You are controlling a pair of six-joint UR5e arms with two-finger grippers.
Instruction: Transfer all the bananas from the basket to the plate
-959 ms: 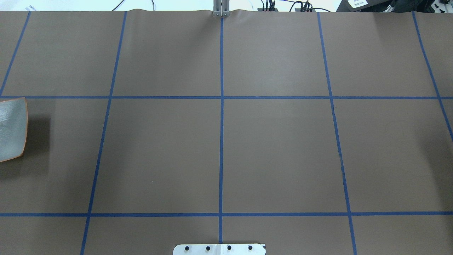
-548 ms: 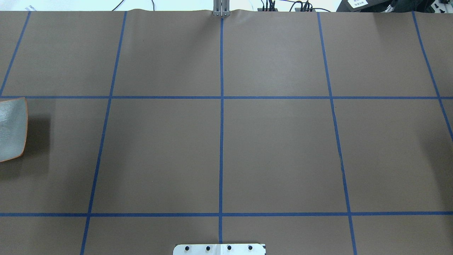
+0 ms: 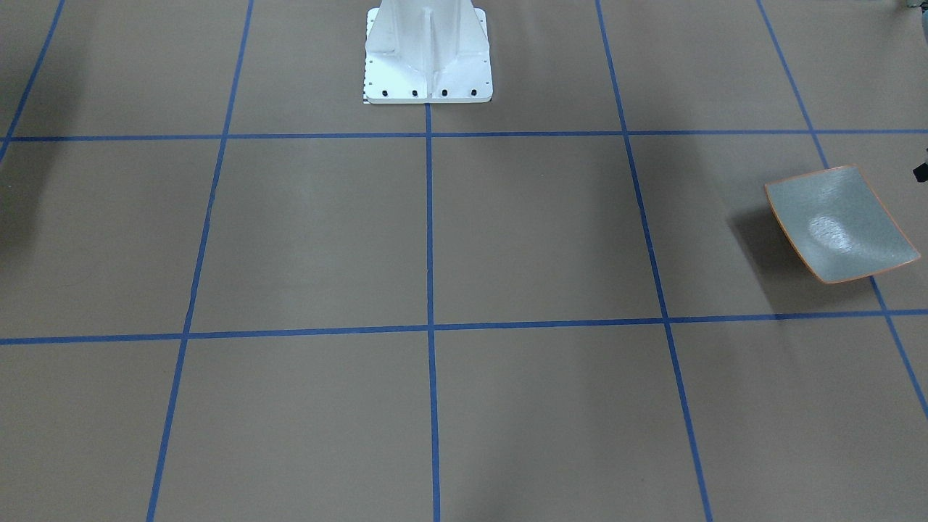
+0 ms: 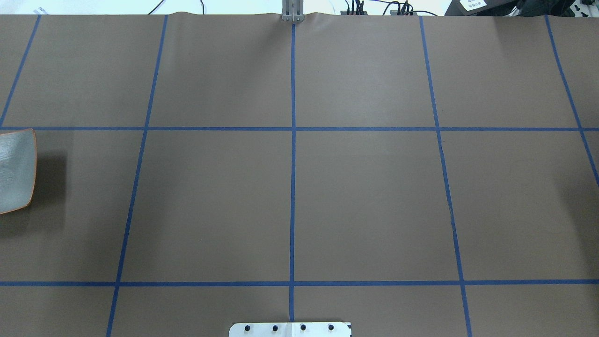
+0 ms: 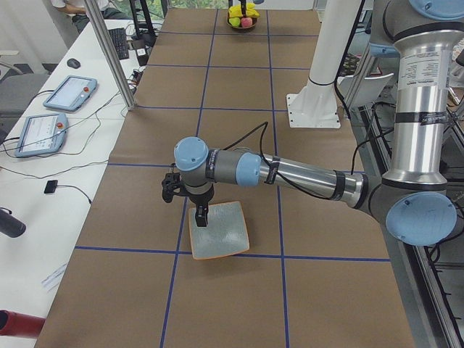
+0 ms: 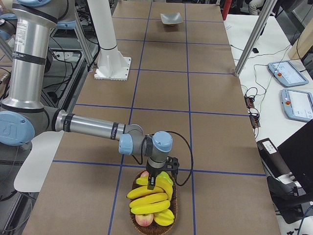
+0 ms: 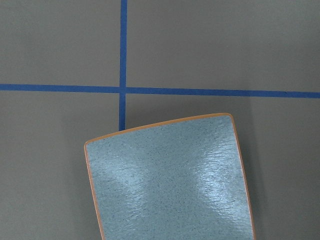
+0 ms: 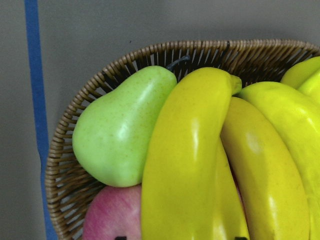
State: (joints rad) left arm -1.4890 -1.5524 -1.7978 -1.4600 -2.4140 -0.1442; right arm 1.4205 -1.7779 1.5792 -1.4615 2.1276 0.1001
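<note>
- The bananas (image 8: 190, 160) are bright, glossy yellow.
- The pear (image 8: 120, 125) is pale green with fine speckles.
- The apple (image 8: 112, 215) is pinkish red.
- The basket (image 8: 60, 170) is tan-brown woven wicker.
- The plate (image 7: 170, 180) is speckled grey-green with a thin orange rim.
- The counter (image 4: 365, 196) is brown, crossed by a blue line grid.

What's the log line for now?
right gripper: at bananas in basket | left gripper: above plate | plate: empty | gripper states: unclear

Overhead and front views face each other, sharing plate (image 4: 18, 171); wrist cams close, downward.
</note>
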